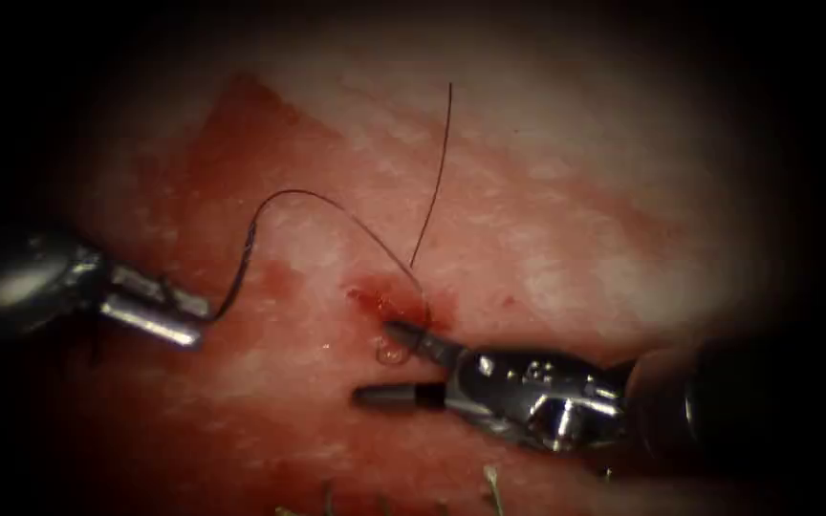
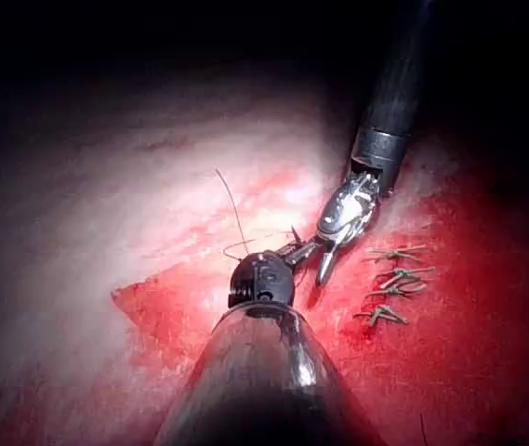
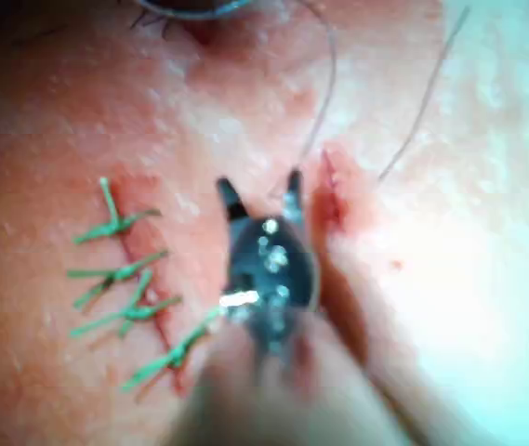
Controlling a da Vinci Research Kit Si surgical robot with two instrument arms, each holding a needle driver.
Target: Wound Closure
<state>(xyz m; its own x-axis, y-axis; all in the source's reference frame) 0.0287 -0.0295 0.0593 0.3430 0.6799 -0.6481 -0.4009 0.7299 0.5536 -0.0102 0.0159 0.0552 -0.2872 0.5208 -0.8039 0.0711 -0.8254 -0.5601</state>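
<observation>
Left of the cut (image 1: 396,304), my left hand (image 1: 184,320) grips the thread (image 1: 336,205). Just below the cut, my right hand (image 1: 389,363) gapes open, holding nothing. Needle: I cannot tell where.

Two tools are at work: the left tool (image 1: 160,311), which holds the one dark thread (image 1: 336,205), and the right tool (image 1: 399,363), whose two jaws stand apart and hold nothing. That single thread has one free end (image 1: 450,86) rising away beyond the right tool, and there is one small red cut (image 1: 389,301) in the one piece of tissue (image 1: 566,210), just at the right tool's upper jaw tip. In front of the right tool lie four green stitches (image 3: 120,279) in a row; no needle can be made out.
</observation>
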